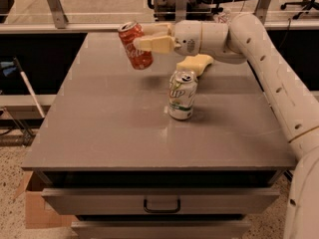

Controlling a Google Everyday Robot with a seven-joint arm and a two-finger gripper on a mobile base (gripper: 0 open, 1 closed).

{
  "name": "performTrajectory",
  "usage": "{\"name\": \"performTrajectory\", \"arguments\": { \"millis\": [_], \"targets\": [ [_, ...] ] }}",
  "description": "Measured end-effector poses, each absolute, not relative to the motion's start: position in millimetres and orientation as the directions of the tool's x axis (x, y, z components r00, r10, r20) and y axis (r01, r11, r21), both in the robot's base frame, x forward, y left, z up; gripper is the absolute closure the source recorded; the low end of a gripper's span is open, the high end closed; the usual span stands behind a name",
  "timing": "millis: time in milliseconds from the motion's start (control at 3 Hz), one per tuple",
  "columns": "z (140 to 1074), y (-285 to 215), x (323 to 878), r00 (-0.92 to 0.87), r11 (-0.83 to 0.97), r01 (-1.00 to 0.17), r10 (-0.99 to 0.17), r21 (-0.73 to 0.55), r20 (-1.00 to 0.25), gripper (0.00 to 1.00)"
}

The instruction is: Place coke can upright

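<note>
The coke can [135, 46] is red with white script and a silver top. It is held in the air above the far left part of the grey table [99, 128], nearly upright and tilted a little to the left. My gripper [145, 38] reaches in from the right and is shut on the can's middle, one cream finger [154, 45] across its front. A silver-white and green 7UP can [181, 94] stands upright near the table's middle, to the right of and nearer than the coke can.
A yellow sponge-like block [195, 63] lies behind the 7UP can, under my arm [259, 54]. The table has a drawer with a handle [162, 206] at the front. A cardboard box [37, 210] sits on the floor at lower left.
</note>
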State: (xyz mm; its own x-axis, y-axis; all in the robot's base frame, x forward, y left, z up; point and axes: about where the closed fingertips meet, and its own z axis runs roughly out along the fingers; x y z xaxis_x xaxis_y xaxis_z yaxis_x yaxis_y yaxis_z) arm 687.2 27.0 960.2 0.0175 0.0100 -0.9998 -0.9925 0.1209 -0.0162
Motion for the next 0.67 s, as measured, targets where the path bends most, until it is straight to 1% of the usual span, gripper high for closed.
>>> {"name": "performTrajectory", "arguments": {
  "millis": [333,667],
  "targets": [
    [944.3,15.1,686.9,0.032,0.131,-0.990,-0.089,-0.043,-0.995,1.00],
    [935.8,8.2,686.3,0.032,0.135,-0.990,-0.130,-0.049,-0.991,1.00]
  ]
}}
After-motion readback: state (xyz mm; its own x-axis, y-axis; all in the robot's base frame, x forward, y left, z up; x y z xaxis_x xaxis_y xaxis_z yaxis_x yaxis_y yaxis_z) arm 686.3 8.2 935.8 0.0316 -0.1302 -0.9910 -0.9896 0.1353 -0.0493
